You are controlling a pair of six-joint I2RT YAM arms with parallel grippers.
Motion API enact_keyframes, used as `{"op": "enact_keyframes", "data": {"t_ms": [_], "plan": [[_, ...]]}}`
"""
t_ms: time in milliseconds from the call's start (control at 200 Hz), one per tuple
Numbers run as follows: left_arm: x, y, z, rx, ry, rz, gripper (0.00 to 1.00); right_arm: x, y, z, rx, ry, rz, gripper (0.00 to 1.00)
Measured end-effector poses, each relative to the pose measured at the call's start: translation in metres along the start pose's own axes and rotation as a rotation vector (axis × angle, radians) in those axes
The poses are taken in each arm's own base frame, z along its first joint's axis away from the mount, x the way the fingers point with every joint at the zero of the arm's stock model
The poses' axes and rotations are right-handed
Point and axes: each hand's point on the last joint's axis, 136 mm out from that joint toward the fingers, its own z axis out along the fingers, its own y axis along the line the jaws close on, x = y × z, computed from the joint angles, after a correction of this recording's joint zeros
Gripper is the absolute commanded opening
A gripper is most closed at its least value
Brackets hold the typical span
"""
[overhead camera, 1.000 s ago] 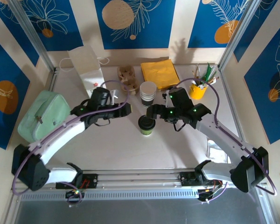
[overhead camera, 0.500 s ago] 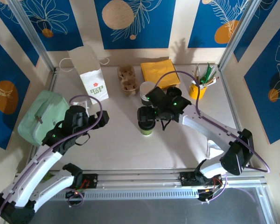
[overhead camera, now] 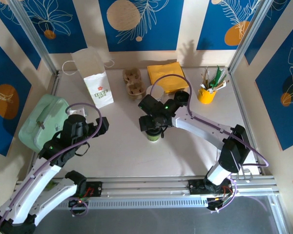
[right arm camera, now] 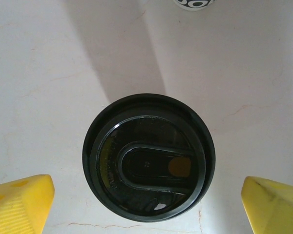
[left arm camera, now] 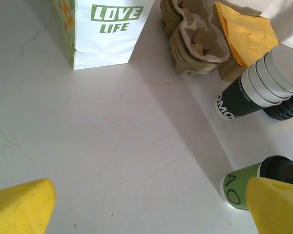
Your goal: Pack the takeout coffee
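One small cup: the takeout coffee (overhead camera: 154, 136) stands upright about the middle of the desk (overhead camera: 122, 156), black lid (right arm camera: 149, 158) on top, green band with dark letters below. Left wrist view gives that green side; right wrist view looks straight down on the lid's oval recess. The right gripper (right arm camera: 146, 204) hangs over it, jaws spread wide either side, not touching. The left gripper (left arm camera: 146, 207), nearer the left edge, gapes wide too, holding nothing. Desk is pale with faint cracks; walls (overhead camera: 88, 24) are cream with blue leaf panels (overhead camera: 156, 29).

"LOVE LIFE" stands in green capitals on the white paper bag (left arm camera: 107, 29), at eleven o'clock in the left wrist view. At three o'clock, the stacked cups (left arm camera: 254, 90) have a dark sleeve reading "OMO", cut off. At four o'clock, the takeout coffee (left arm camera: 238, 186) has a green sleeve showing "AO".
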Motion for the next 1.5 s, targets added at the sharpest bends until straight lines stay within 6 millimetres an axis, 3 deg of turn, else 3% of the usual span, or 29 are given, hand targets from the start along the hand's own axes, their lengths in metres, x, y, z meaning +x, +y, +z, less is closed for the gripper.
{"op": "enact_keyframes", "data": {"t_ms": [490,1411,1501], "plan": [[0.006,0.005,0.002,-0.012,0.005,0.002,0.99,0.004,0.003,0.016,0.064,0.05,-0.022,0.92],[0.011,0.008,0.007,-0.017,0.012,0.0,0.99,0.003,0.0,0.025,0.074,0.067,-0.002,0.81],[0.011,0.007,0.007,-0.016,0.011,0.0,0.99,0.004,0.0,0.028,0.078,0.074,-0.004,0.75]]}}
